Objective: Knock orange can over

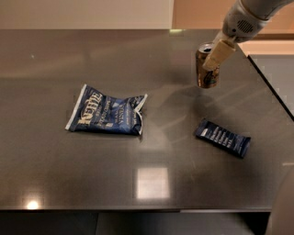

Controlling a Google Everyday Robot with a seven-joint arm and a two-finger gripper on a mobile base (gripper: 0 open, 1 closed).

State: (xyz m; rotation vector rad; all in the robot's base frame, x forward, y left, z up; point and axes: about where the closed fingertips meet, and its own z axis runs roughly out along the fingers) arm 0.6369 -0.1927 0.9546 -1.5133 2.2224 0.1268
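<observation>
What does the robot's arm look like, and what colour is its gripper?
The arm is a smooth, rounded tube, light grey, with a small patch of dark dots like a speaker grille. The gripper at its end is cream-coloured and blocky, up by the orange can. No cables or writing show.

Far right, your cream gripper (217, 54) overlaps the copper-orange, dark-scribbled can (205, 77). Left, a blue, white-lettered chip bag (108, 114); near right, a dark-blue bar (223, 137); dark grey table (55, 174).
</observation>
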